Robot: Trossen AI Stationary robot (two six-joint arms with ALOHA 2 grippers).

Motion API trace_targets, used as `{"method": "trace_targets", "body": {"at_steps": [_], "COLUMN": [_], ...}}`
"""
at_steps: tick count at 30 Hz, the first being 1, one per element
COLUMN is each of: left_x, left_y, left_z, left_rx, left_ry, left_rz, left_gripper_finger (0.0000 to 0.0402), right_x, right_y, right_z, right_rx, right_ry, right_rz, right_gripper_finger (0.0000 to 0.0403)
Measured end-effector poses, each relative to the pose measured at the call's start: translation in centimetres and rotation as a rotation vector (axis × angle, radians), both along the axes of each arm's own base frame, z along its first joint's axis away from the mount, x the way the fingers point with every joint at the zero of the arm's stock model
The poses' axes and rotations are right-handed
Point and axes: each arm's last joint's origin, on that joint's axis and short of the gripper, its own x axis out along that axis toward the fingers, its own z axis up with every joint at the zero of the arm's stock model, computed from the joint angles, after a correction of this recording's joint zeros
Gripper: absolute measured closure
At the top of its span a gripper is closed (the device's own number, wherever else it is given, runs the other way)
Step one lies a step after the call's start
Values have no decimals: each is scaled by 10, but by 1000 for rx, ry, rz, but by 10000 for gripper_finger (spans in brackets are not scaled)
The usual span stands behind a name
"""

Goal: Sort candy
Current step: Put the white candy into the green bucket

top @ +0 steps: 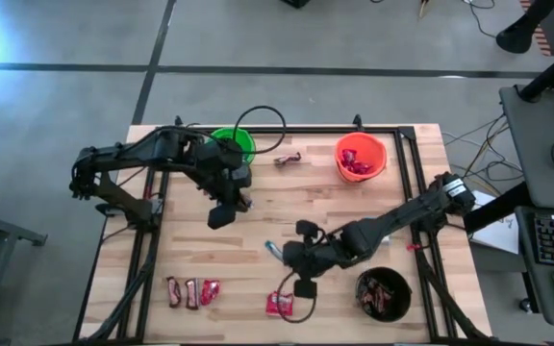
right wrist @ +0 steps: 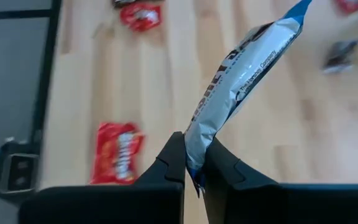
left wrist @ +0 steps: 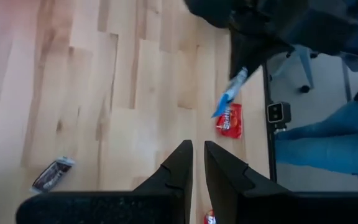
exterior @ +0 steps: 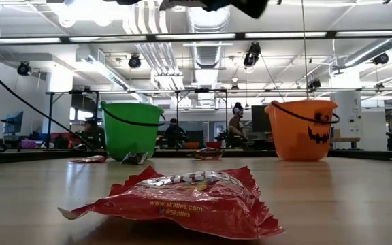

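My right gripper (top: 287, 254) hangs over the table's near middle, shut on a light-blue-and-white bar (top: 272, 252), which also shows in the left wrist view (left wrist: 229, 98). A flat red packet (top: 279, 304) lies on the wood just nearer than it, large in the low view (exterior: 182, 201). My left gripper (top: 229, 210) is beside the green bucket (top: 235, 144), shut and holding nothing (left wrist: 197, 155). Three small sweets (top: 192, 292) lie at the near left. A dark bar (top: 288, 159) lies between the green bucket and the orange bucket (top: 361, 157). My right gripper pinches the light-blue-and-white bar between its two fingers at one end (right wrist: 194, 155). The rest of the bar sticks out past the fingertips to its blue far end (right wrist: 297, 9). The bar is lifted clear of the table.
The black bucket (top: 383, 293) with dark bars in it stands at the near right, close to my right arm. The orange bucket holds red packets. A black rail frame (top: 407, 183) borders the wooden top. Bare wood lies between the two grippers.
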Motion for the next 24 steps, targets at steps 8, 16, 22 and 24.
{"method": "trace_targets", "body": {"at_steps": [8,16,22,24], "left_x": [2,2,1,2], "left_y": [0,3,3,2], "left_z": [1,2,5,7], "left_rx": [7,-5,-14,-46], "left_ry": [-29,-26,-42,-52], "left_rz": [-29,-4,5,-11], "left_gripper_finger": [378,352,308,293], "right_x": [13,18,16,16], "right_y": [-25,-36,-37,-37], "right_z": [40,63,64,64], "right_rx": [-42,-47,-60,-74], "right_ry": [-82,-145,-119,-120], "right_rz": [-9,-6,0,15], "right_gripper_finger": [390,390,390,390]}}
